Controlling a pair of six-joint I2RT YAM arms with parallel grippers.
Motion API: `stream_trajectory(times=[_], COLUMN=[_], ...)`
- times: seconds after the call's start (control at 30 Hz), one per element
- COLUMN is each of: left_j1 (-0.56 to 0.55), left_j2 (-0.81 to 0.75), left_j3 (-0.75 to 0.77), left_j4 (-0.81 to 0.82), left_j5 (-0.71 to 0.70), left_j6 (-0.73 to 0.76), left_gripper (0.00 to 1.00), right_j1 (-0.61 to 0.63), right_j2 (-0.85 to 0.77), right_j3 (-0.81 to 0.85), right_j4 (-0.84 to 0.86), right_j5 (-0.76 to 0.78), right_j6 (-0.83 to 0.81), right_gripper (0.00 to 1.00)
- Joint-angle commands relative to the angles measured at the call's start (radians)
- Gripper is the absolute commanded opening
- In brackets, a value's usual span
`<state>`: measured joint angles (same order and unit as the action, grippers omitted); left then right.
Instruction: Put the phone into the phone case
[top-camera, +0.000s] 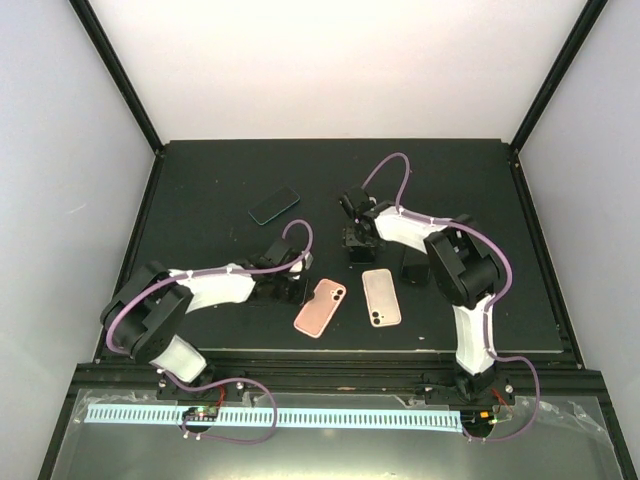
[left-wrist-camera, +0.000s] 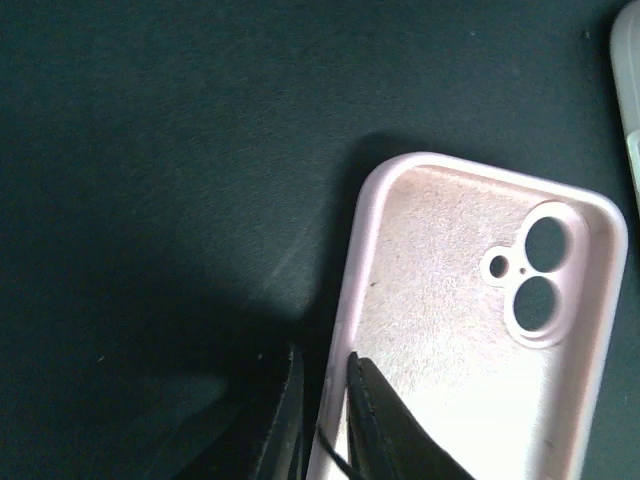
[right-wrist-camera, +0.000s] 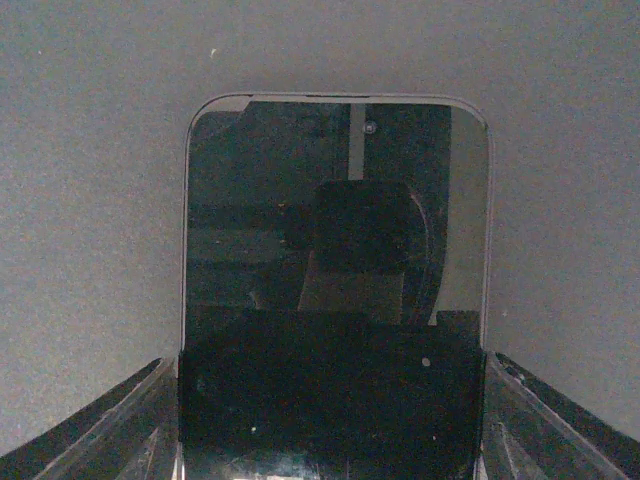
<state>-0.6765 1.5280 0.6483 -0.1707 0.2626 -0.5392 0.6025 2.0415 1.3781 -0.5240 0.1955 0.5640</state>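
Note:
A pink phone case (top-camera: 320, 307) lies open side up on the black table, its camera cutout at the far end. In the left wrist view the case (left-wrist-camera: 470, 330) fills the right half. My left gripper (top-camera: 297, 290) (left-wrist-camera: 323, 356) is shut on the case's left wall, with one finger inside and one outside. My right gripper (top-camera: 356, 238) (right-wrist-camera: 330, 365) is shut on a dark-screened phone (right-wrist-camera: 335, 200), gripping its two long edges. It holds the phone off the table near the middle. In the top view the phone is hard to pick out from the gripper.
A pale phone-shaped item (top-camera: 380, 297) with camera lenses lies just right of the pink case; its edge shows in the left wrist view (left-wrist-camera: 628, 90). A dark phone-shaped item (top-camera: 274, 206) lies at the back left. Black frame posts and white walls surround the table (top-camera: 200, 200).

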Motion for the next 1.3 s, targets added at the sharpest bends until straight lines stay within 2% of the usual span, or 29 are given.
stream_trajectory(times=[0.0, 0.1, 0.4, 0.57, 0.67, 0.73, 0.9, 1.07, 1.27], left_j1=[-0.007, -0.006, 0.006, 0.008, 0.008, 0.010, 0.013, 0.050, 0.183], left_j2=[0.058, 0.063, 0.020, 0.059, 0.059, 0.041, -0.023, -0.133, -0.239], left_j3=[0.038, 0.058, 0.084, 0.081, 0.041, 0.013, -0.028, -0.137, -0.185], left_j4=[-0.078, -0.101, -0.155, -0.071, 0.034, 0.096, 0.142, 0.264, 0.202], left_j5=[-0.068, -0.073, -0.201, -0.128, -0.058, -0.023, 0.028, 0.077, 0.113], left_j6=[-0.014, -0.045, -0.230, -0.332, -0.406, -0.453, -0.493, -0.515, -0.424], left_gripper=[0.09, 0.02, 0.02, 0.02, 0.02, 0.09, 0.35, 0.60, 0.81], right_j1=[0.000, 0.000, -0.002, -0.001, 0.000, 0.000, 0.002, 0.010, 0.068], right_j2=[-0.070, -0.090, -0.145, -0.198, -0.238, -0.262, -0.325, -0.398, -0.452], right_j3=[-0.020, -0.036, -0.056, -0.104, -0.154, -0.190, -0.251, -0.318, -0.383], right_j4=[0.016, 0.021, 0.045, 0.078, 0.109, 0.121, 0.134, 0.177, 0.235], right_j5=[-0.006, -0.011, -0.067, -0.143, -0.181, -0.212, -0.251, -0.304, -0.341], right_j6=[-0.016, -0.022, -0.022, 0.006, 0.026, 0.037, 0.068, 0.124, 0.215], right_gripper=[0.66, 0.66, 0.65, 0.65, 0.64, 0.64, 0.63, 0.62, 0.61])
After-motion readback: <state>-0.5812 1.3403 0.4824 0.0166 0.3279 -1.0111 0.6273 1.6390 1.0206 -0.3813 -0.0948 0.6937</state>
